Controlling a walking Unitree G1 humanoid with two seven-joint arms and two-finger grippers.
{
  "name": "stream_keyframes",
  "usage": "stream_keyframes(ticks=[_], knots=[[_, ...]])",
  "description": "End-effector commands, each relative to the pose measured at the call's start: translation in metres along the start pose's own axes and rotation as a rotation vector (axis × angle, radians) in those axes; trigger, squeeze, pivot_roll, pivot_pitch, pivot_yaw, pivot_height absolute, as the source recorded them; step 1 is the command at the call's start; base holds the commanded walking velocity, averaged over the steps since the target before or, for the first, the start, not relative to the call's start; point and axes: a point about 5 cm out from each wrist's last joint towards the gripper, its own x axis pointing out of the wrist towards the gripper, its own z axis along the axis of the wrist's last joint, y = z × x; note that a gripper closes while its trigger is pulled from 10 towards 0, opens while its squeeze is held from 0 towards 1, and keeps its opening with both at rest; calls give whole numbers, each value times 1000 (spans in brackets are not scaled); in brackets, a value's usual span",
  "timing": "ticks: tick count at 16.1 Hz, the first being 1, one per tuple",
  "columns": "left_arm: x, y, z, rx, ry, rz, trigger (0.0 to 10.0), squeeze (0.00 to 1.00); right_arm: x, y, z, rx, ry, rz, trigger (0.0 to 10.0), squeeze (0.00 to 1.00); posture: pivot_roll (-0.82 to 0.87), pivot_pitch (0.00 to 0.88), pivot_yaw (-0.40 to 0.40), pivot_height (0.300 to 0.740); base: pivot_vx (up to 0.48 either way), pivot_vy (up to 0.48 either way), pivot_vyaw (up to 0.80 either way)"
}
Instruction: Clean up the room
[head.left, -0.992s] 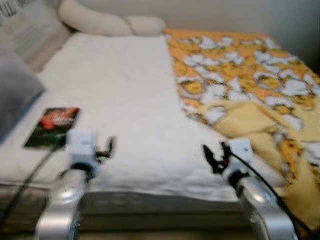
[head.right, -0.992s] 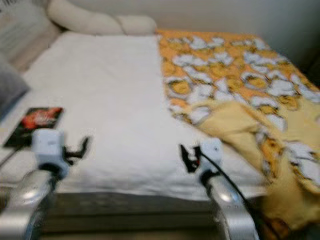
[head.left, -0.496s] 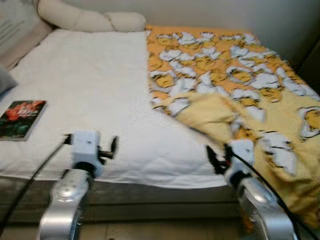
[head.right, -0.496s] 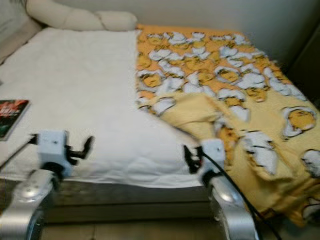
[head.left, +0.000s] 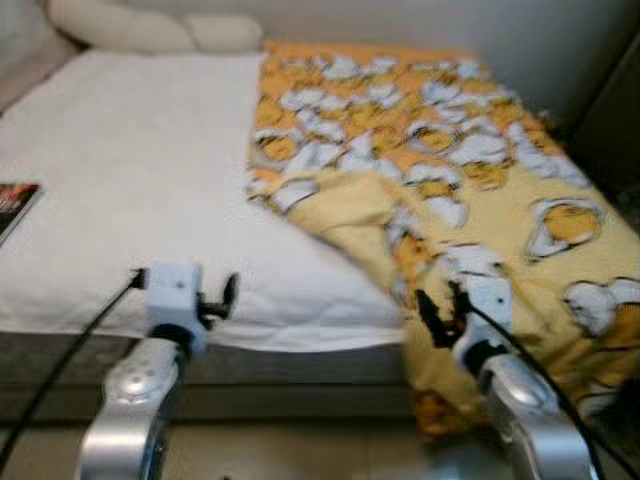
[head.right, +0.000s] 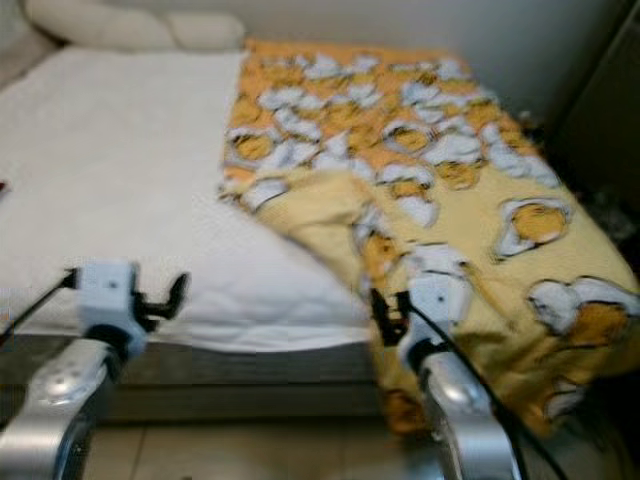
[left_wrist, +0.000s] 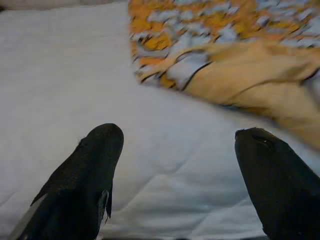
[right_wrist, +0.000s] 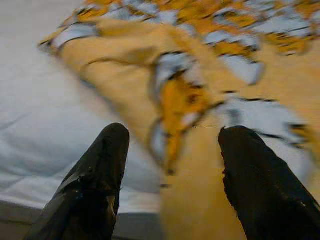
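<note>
A bed with a white quilted mattress cover (head.left: 150, 200) is lying ahead, its right half draped in an orange and yellow blanket printed with white and yellow cartoon shapes (head.left: 480, 190), one corner folded back and its edge hanging over the bed's front. Both silver arms are reaching toward the bed's front edge. The left tool (left_wrist: 177, 170) is hovering over the white cover and the right tool (right_wrist: 172, 175) over the folded blanket, each with its 2 black fingers spread wide and holding nothing.

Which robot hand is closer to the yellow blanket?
Right. The right gripper hovers open over the yellow blanket at its folded edge; the left gripper hangs open above the white mattress, off to the side.
</note>
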Motion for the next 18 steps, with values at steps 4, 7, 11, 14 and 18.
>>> stream_keyframes(ticks=[4,7,11,14,18], knots=[[-1,6,2,12,-7,14,10000,4,1,4,3,3,-11,13,10000,0,-86,0,-31,740,0,-435,0],[-1,6,2,12,-7,14,10000,4,1,4,3,3,-11,13,10000,0,-86,0,-31,740,0,-435,0],[1,4,0,26,-5,0,10000,0,3,5,-1,-58,27,24,10000,0,-89,0,-32,740,0,-422,200],[1,4,1,41,-9,0,10000,0,3,8,-2,-46,34,63,10000,0,-88,0,-31,740,0,-407,800],[1,3,1,44,-15,-5,10000,0,2,11,-3,-3,33,66,10000,0,-90,0,-31,740,0,-166,400]])
